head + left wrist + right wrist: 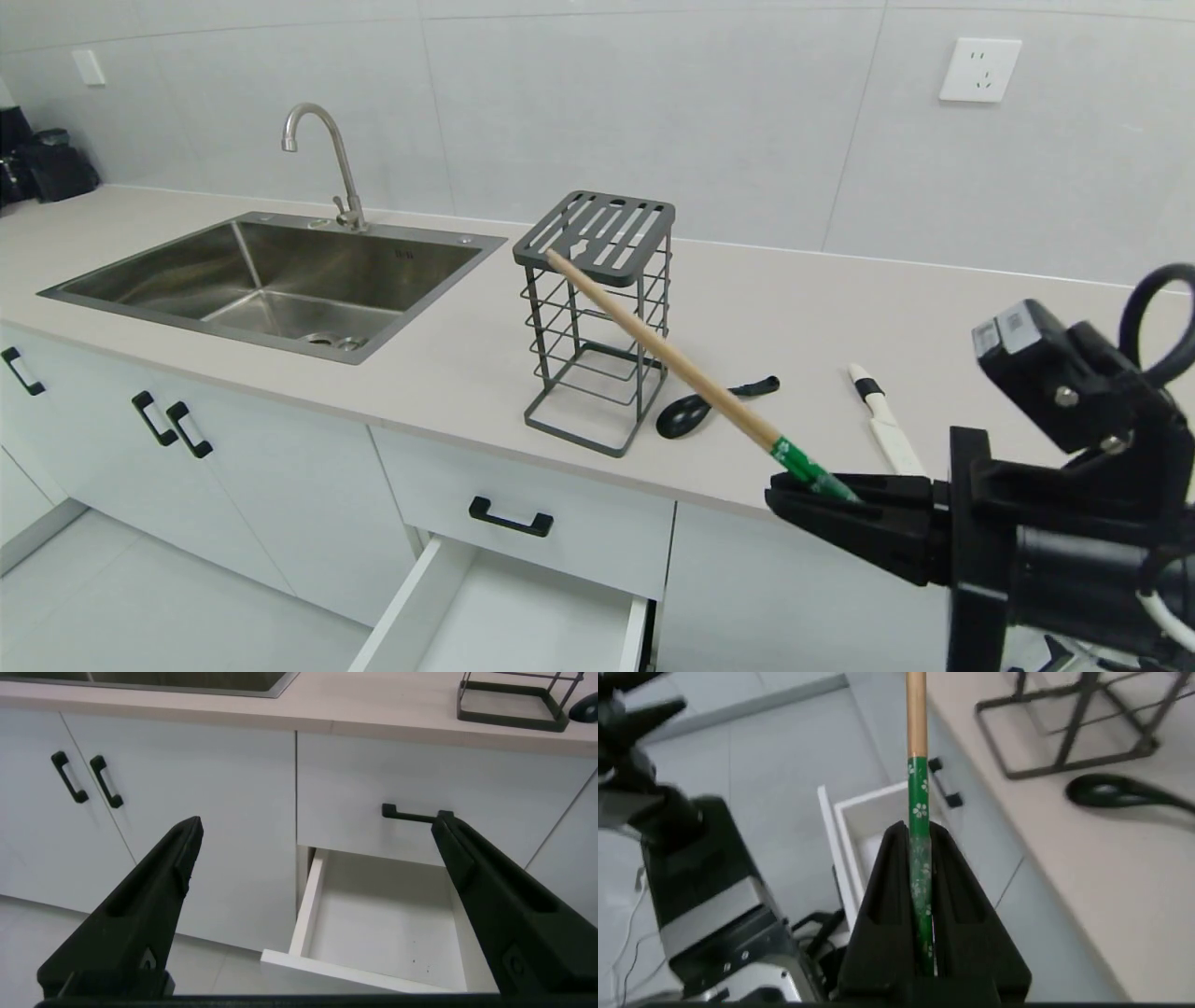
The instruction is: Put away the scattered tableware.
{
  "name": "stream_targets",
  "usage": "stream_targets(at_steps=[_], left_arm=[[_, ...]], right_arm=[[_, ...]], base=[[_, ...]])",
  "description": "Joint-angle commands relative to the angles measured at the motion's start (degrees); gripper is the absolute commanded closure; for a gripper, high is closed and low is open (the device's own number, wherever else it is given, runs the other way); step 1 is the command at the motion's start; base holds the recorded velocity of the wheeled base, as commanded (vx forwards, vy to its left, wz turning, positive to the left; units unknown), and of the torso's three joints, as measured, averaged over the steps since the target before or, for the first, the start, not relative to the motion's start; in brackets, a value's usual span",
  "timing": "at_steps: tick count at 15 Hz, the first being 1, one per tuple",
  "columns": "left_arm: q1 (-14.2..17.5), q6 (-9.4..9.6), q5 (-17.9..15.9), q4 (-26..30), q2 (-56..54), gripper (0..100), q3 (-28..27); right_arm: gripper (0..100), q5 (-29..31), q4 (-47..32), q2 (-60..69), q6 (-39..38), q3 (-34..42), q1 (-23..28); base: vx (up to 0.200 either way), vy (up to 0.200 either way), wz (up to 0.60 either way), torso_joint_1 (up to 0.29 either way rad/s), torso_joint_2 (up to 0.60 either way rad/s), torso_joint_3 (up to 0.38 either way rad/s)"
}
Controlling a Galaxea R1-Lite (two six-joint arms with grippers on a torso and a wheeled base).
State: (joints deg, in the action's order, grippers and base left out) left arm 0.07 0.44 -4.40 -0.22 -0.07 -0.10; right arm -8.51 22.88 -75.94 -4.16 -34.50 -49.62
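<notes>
**A:** What's the left tool (316, 826) up to?

**B:** Its fingers are spread wide with nothing between them. The open drawer (374, 933) is right ahead of it, under the desk (448, 373).

**A:** And further over?

**B:** The wire rack (597, 317) stands on the desk, out beyond the right tool (803, 495). That tool is clamped on the green end of a wooden chopstick (653, 347). The stick slants up and away from it. Its far tip is at the front edge of the rack's slotted top, can't tell if it touches. A black spoon (686, 418) lies on the desk under the stick, just beside the rack's foot. A white knife (887, 434) lies on the desk near the right tool, on the far side of the spoon from the rack.
</notes>
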Motion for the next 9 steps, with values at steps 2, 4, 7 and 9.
stream_targets(at_steps=[2,4,7,9], left_arm=[[0.0,0.0,0.0,0.0,0.1,0,0.0],[0.0,0.0,0.0,0.0,0.1,0,0.0],[0.0,0.0,0.0,0.0,0.1,0,0.0],[0.0,0.0,0.0,0.0,0.1,0,0.0]], right_arm=[[100,0.3,0.0,-4.0,1.6,3.2,-5.0],[100,0.3,-0.1,-8.4,3.1,2.6,-9.3],[100,0.3,-0.3,-14.6,6.3,-0.1,-11.5],[100,0.3,-0.9,-19.2,8.3,-3.4,-12.2]], base=[[0.0,0.0,0.0,0.0,0.0,0.0],[0.0,0.0,0.0,0.0,0.0,0.0],[0.0,0.0,0.0,0.0,0.0,0.0],[0.0,0.0,0.0,0.0,0.0,0.0]])
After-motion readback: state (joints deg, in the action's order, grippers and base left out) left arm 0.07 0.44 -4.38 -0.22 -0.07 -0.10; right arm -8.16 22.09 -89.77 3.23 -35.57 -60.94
